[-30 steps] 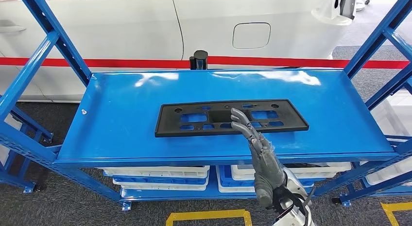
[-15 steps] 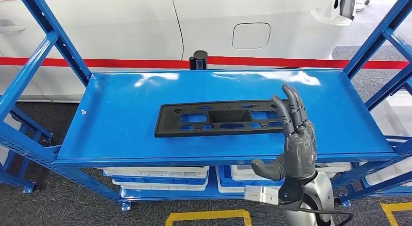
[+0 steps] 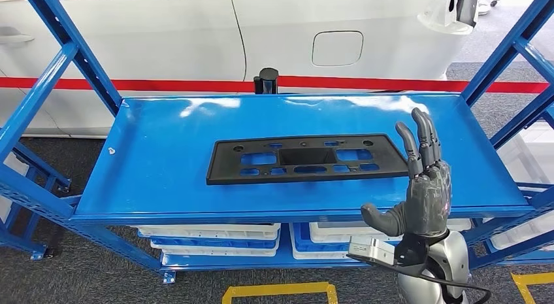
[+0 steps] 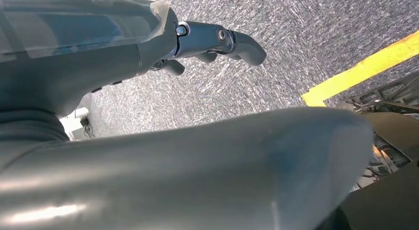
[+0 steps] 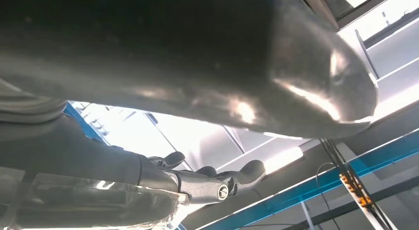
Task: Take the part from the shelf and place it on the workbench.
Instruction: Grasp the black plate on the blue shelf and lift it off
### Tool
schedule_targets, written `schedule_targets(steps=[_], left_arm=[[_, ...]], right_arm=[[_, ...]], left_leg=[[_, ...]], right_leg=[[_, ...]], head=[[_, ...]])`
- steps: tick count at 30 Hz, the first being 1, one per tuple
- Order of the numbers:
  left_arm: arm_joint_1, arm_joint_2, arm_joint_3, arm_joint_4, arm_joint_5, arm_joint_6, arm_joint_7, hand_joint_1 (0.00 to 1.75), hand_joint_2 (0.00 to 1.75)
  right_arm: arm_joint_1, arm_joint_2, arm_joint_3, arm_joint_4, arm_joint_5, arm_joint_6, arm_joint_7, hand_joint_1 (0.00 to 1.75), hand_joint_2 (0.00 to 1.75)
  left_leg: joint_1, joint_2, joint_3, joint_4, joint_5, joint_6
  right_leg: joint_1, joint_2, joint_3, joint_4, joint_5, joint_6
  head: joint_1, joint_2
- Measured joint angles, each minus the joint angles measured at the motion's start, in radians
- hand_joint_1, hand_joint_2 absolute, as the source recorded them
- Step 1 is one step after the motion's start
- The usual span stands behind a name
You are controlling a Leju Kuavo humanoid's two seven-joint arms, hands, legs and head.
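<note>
A flat black plastic part (image 3: 307, 159) with several cut-outs lies in the middle of the blue shelf (image 3: 163, 167). My right hand (image 3: 421, 186) is raised in front of the shelf's front edge, just right of the part's right end, fingers straight up and thumb out to the side, holding nothing. In the right wrist view the same hand (image 5: 207, 183) points up toward bright ceiling lights. My left hand (image 4: 212, 44) hangs over grey carpet with nothing in it, fingers loosely bent.
Blue uprights (image 3: 72, 49) frame the shelf on both sides. White and blue bins (image 3: 215, 242) sit on the level below. A white car (image 3: 294, 36) stands behind a red barrier tape (image 3: 366, 84). Yellow floor tape (image 3: 281, 291) marks the carpet.
My right hand has lifted off the part, swung right and turned upright with the fingers pointing up. The part has barely shifted.
</note>
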State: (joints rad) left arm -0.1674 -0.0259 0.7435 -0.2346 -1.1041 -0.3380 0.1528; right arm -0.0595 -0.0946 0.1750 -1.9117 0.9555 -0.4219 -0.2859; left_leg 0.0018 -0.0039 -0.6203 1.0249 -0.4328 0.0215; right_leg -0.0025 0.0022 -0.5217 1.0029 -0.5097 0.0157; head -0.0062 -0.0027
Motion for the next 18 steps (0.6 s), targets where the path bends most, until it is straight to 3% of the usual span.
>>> schedule_targets(steps=[1,5,12,18], left_arm=[[0.000,0.000,0.001,0.000,0.002,0.000,0.000,0.00,0.00],[0.003,0.000,0.012,0.000,0.010,0.003,0.000,0.00,0.00],[0.009,0.003,0.024,0.000,0.013,0.003,-0.001,0.00,0.00],[0.012,0.007,0.034,0.000,0.017,0.003,-0.004,0.00,0.00]], right_arm=[[-0.001,-0.001,-0.004,0.001,0.008,-0.004,0.010,0.00,0.00],[-0.009,-0.008,-0.030,0.021,0.090,-0.041,0.059,0.00,1.75],[-0.016,-0.018,-0.071,0.081,0.309,-0.127,0.127,0.00,1.75],[-0.027,-0.028,-0.076,0.108,0.447,-0.112,0.211,0.00,1.75]], left_leg=[[0.000,0.000,0.000,0.000,0.000,0.000],[0.000,0.000,0.000,0.000,0.000,0.000],[0.000,0.000,0.000,0.000,0.000,0.000],[0.000,0.000,0.000,0.000,0.000,0.000]], right_leg=[[0.000,0.000,0.000,0.000,0.000,0.000],[0.000,0.000,0.000,0.000,0.000,0.000],[0.000,0.000,0.001,0.000,0.000,0.000],[0.000,0.000,0.001,0.000,0.000,0.000]], head=[[0.000,0.000],[0.000,0.000],[0.000,0.000],[0.000,0.000]])
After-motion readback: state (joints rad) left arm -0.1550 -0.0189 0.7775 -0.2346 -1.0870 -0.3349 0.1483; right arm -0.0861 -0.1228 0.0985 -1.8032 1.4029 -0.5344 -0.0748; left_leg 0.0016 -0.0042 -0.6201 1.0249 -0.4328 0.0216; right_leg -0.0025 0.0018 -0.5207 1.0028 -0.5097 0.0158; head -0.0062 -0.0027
